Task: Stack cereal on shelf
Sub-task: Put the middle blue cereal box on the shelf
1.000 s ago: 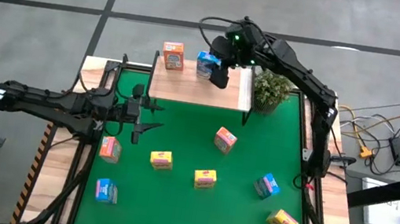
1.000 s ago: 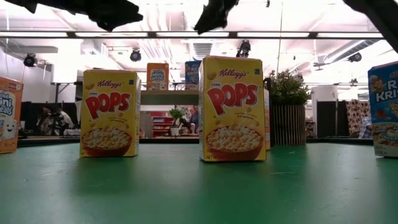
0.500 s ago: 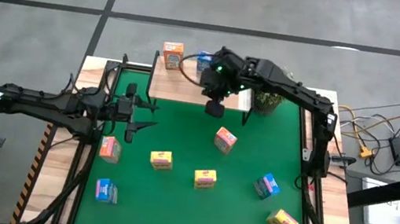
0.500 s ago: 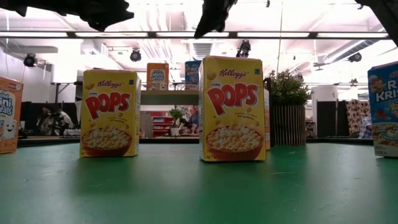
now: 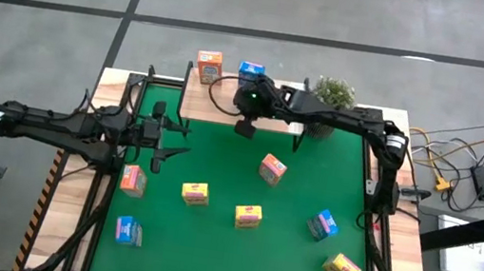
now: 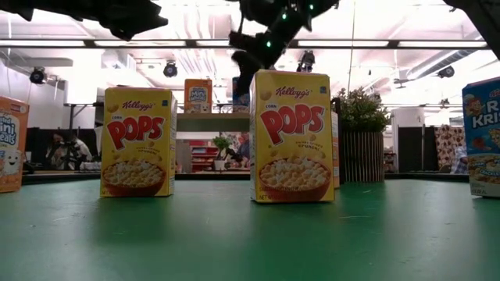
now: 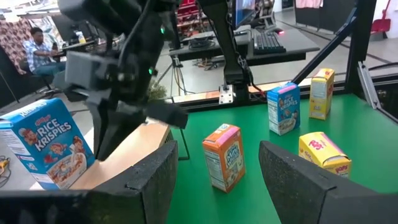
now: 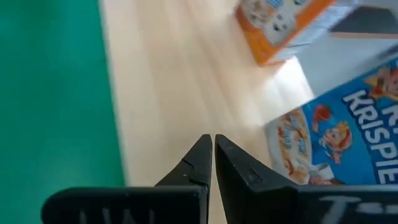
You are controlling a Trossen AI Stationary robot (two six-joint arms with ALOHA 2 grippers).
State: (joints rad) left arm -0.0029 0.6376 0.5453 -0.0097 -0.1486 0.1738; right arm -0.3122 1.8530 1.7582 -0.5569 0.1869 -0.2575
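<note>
- The right gripper [image 5: 245,127] hung over the front edge of the shelf [image 5: 213,102], its two fingers [image 8: 200,163] pressed together with nothing between them; in its wrist view they pointed across the bare wood toward two boxes.
- Those two boxes stood at the back of the shelf: an orange-pink box [image 5: 209,64] and, just beside it, a blue box [image 5: 251,70]. Neither touched the gripper.
- The left gripper [image 5: 174,142] waited over the left part of the green mat [image 5: 292,249], jaws apart and empty.
- Seven more boxes were on the mat, well apart from one another: an orange-pink one [image 5: 272,169] nearest the shelf, two yellow ones [image 5: 195,193] [image 5: 248,216] in the middle, a blue one [image 5: 323,225] and a yellow one [image 5: 342,267] to the right, and an orange-pink one [image 5: 132,179] and a blue one [image 5: 128,230] to the left.
- A potted plant [image 5: 330,96] stood by the shelf's right end.
- The boxes looked light, thin-walled and easily dented, with smooth printed faces; I judged that a gentle squeeze across the two narrow sides, near the middle of the height, would hold best, since a high grip could tip such a light box.
</note>
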